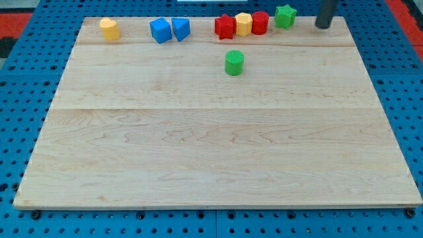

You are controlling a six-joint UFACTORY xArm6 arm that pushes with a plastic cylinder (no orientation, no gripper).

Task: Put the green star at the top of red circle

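The green star (285,16) stands near the board's top edge, right of centre. The red circle (260,22) is just to its left and slightly lower, close to it or touching. It stands in a row with a yellow hexagon-like block (243,24) and a red star (225,26). My tip (322,25) is to the right of the green star, a short gap away, not touching it.
A green cylinder (234,63) stands below the row. Two blue blocks (160,30) (180,28) sit side by side at top centre-left. A yellow block (110,29) is at top left. The wooden board (218,152) lies on a blue pegboard.
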